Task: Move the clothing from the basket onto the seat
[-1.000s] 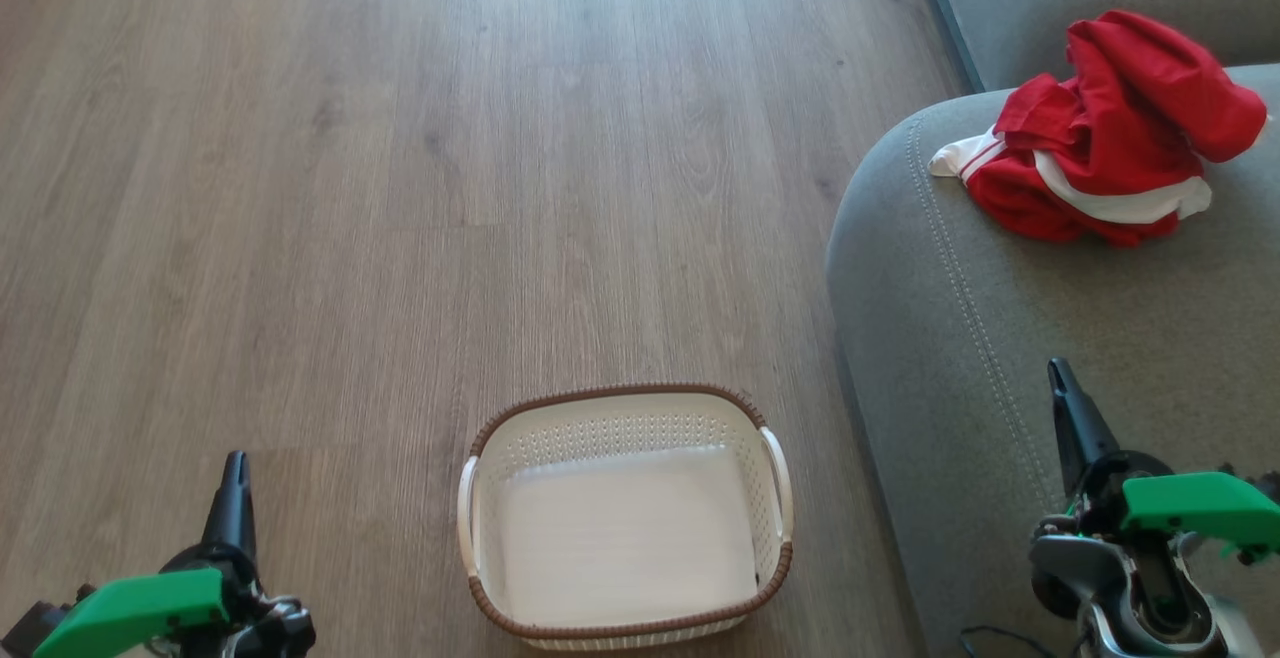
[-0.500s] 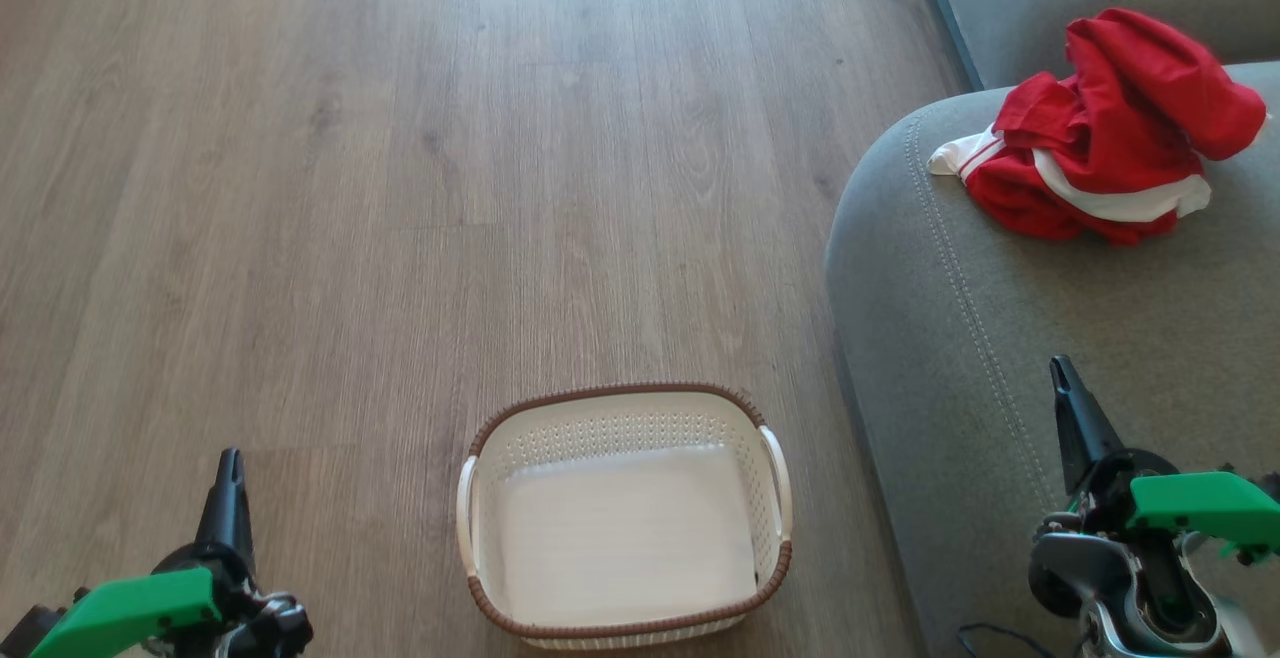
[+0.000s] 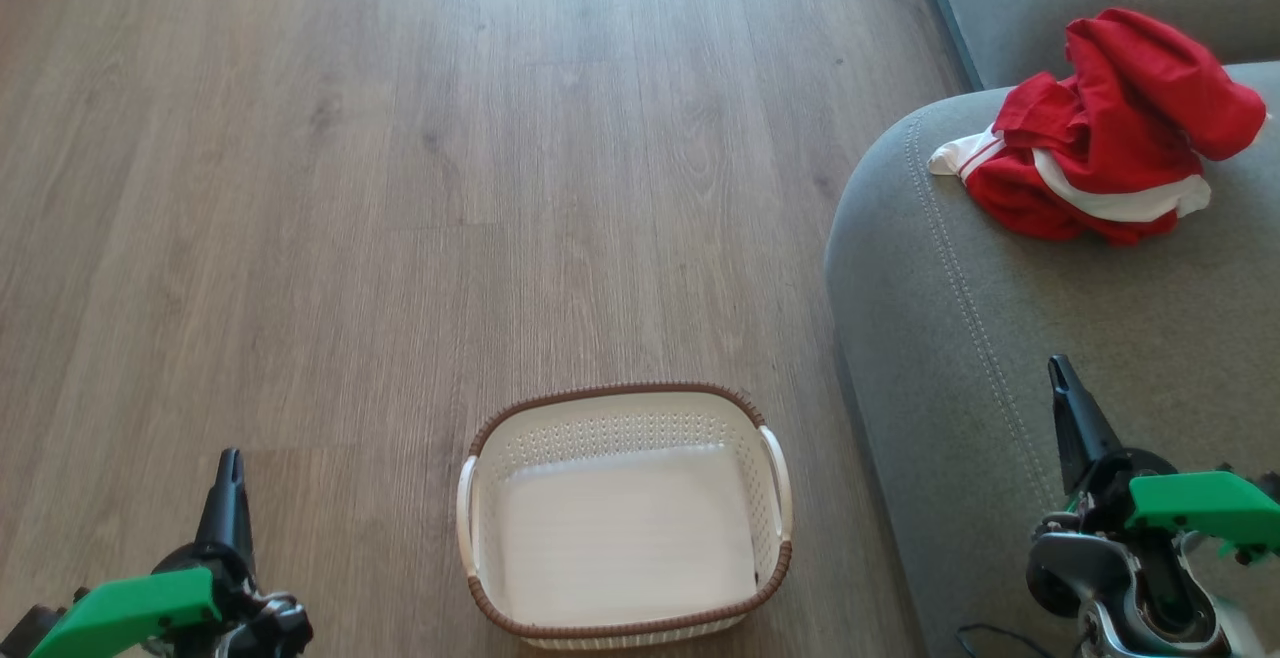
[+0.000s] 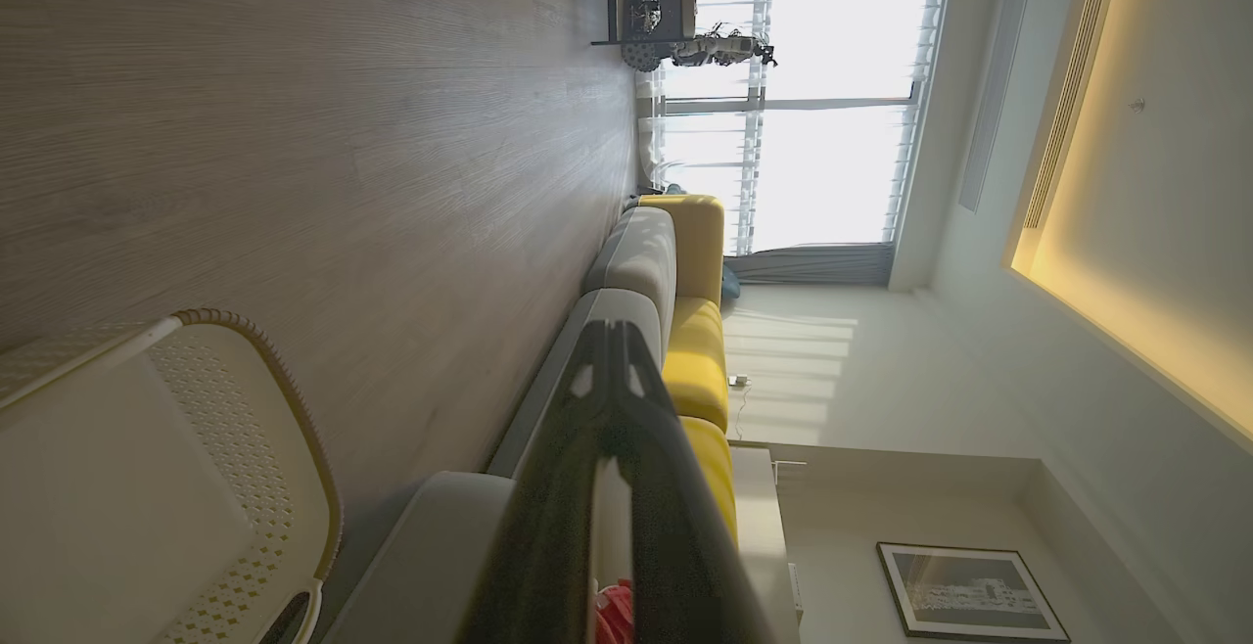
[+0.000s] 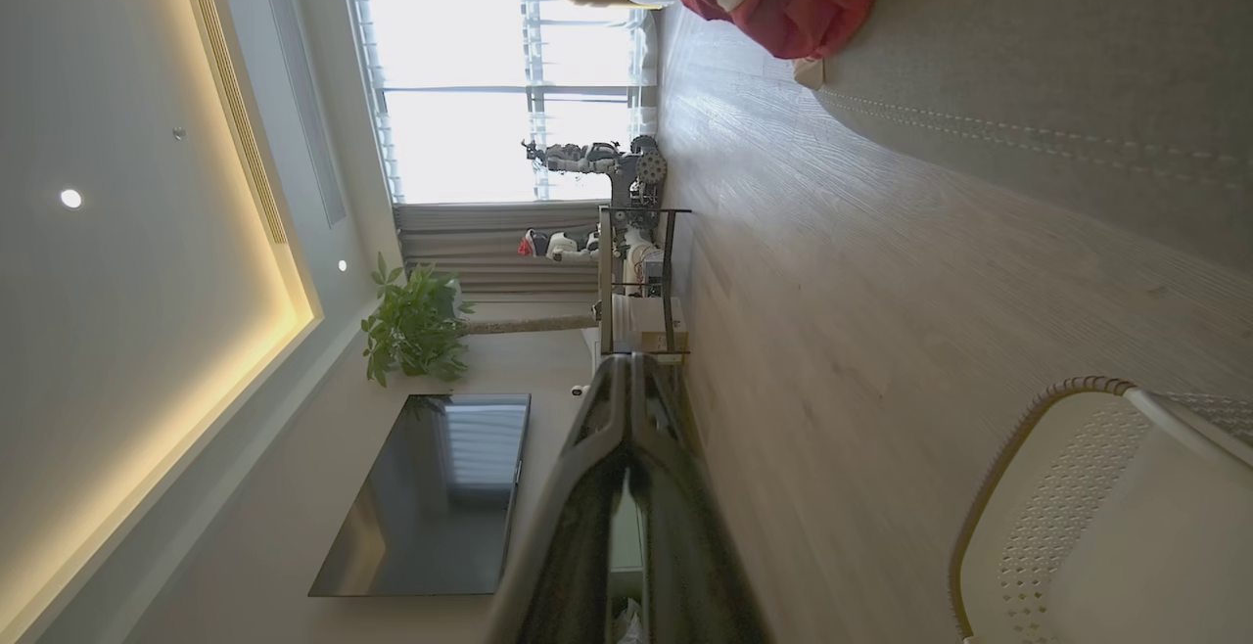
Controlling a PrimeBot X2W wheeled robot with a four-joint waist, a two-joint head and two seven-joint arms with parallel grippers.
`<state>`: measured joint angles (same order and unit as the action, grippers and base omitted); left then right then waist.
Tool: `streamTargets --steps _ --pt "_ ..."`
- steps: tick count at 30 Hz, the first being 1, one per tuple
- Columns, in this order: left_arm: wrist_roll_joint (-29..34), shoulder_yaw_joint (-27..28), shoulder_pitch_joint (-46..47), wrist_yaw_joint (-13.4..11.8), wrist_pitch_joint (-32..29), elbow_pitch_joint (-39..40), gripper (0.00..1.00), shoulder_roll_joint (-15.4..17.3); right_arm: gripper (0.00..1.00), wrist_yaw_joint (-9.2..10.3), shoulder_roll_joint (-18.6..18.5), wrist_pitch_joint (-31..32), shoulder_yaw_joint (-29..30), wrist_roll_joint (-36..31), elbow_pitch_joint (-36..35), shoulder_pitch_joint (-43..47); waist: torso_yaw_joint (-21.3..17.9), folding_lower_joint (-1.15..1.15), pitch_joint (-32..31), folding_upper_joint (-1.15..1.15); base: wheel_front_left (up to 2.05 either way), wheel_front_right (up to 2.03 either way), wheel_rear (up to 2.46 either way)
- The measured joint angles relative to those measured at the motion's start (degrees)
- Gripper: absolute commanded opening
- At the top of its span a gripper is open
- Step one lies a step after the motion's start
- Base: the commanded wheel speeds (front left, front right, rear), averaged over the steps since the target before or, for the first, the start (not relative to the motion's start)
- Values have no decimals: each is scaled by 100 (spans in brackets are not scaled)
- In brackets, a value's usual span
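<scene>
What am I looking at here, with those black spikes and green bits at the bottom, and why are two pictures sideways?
This is a wheeled robot with two arms. The upright picture comes from a camera on its head, looking down at the wooden floor. The black spikes are its two hands: the left hand at lower left, the right hand at lower right. Each has two long fingers, pressed together and holding nothing. The sideways pictures come from cameras on its wrists, looking along those fingers, so the room appears tipped. On the floor stands a cream basket with nothing in it. Beside it is a grey sofa seat, and on that lies a heap of red clothing with white stripes.
</scene>
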<state>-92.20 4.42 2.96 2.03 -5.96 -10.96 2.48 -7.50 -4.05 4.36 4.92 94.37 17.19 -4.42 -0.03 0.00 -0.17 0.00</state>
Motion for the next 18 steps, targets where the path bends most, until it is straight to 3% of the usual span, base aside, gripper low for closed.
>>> streamTargets --steps 18 --pt "0 1 0 0 0 0 0 -1 0 0 -100 -88 -118 94 -7 0 0 0 0 0 0 0 0"
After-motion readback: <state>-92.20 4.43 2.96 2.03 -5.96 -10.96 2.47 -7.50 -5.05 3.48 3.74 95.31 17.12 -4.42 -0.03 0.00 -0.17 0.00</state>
